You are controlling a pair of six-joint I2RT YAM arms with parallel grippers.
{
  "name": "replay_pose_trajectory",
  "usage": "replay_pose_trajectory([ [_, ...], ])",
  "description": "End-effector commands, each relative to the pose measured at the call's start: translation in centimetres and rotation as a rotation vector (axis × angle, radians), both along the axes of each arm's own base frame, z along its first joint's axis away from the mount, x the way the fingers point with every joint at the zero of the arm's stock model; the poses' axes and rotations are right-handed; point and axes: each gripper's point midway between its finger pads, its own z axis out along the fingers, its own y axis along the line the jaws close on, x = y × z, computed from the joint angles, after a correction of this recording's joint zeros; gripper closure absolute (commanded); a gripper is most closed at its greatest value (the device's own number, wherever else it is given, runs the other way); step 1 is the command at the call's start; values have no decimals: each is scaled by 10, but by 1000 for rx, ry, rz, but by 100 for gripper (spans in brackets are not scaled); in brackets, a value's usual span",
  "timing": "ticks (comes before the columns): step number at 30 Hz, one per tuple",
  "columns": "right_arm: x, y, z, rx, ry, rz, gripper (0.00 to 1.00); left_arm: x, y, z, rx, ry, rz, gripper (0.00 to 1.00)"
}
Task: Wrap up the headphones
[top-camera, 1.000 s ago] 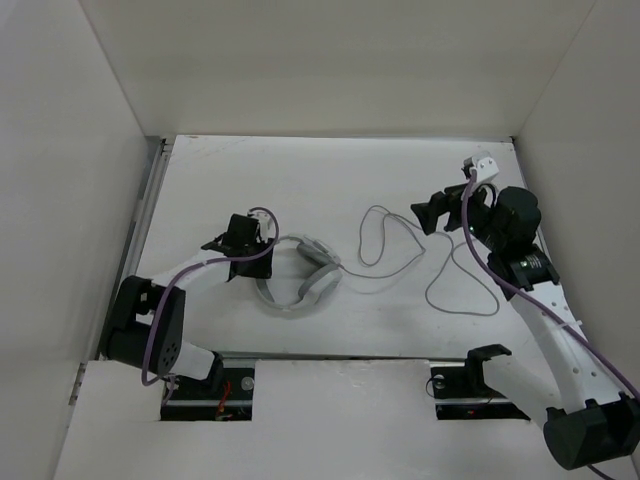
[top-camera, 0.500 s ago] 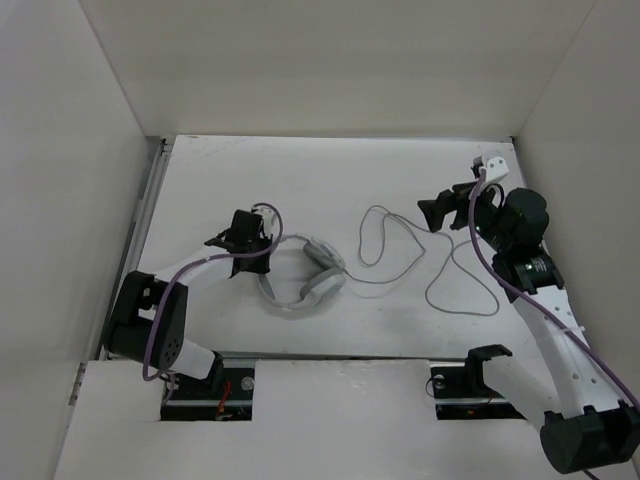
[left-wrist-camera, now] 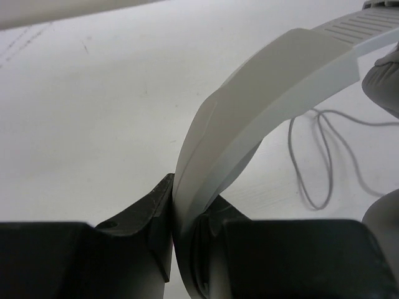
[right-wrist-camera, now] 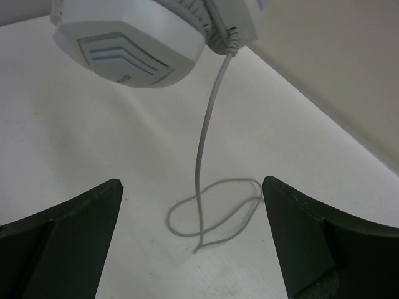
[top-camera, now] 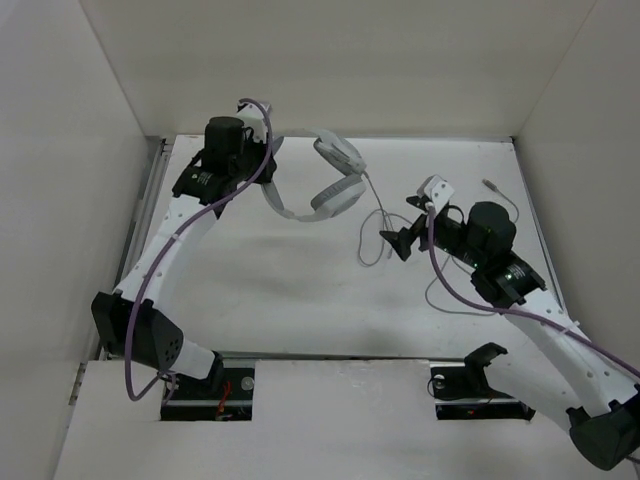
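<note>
Two arms are sharing the job here. The left jaws are clamping the headband of the headphones and holding them in the air, clear of the desk. This is probably so that the cable is hanging free below them rather than lying tangled. The cable is dropping from the upper earcup and ending in loose loops on the desk beneath and to the right of the headphones. The right jaws are standing wide apart just below the headphones, with the hanging cable running between them and touching neither. That looks like a line-up for catching the cable so it can be wound. No brand name or readable writing is showing on the headphones. The earcup is carrying only nested angled grooves, and a small mark under them is too blurred to read.
</note>
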Motion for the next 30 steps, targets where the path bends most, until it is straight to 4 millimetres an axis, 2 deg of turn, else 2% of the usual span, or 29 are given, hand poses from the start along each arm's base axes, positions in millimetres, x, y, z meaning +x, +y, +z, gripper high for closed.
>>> replay_pose_trajectory([
  [1, -8, 28, 50, 45, -173, 90, 0, -27, -3, 48, -52, -41, -80, 100],
  [4, -12, 53, 61, 46, -249, 139, 0, -39, -2, 74, -58, -81, -107, 100],
  [7, -7, 75, 67, 58, -310, 160, 0, -49, 1, 93, -73, -114, -119, 100],
  [11, 4, 96, 58, 96, -305, 166, 0, -59, 5, 118, -133, -145, -132, 100],
  [15, 17, 106, 52, 187, -304, 136, 0, -70, 6, 145, -229, -164, -163, 100],
  [20, 32, 106, 52, 297, -276, 123, 0, -76, 6, 178, -315, -198, -188, 100],
  [25, 17, 120, 48, 365, -224, 214, 6, -72, 12, 219, -473, -221, -194, 100],
  [27, 1, 132, 46, 372, -224, 275, 10, -70, 15, 234, -517, -235, -198, 100],
  [30, -6, 138, 42, 373, -221, 306, 13, -69, 18, 245, -535, -249, -195, 100],
])
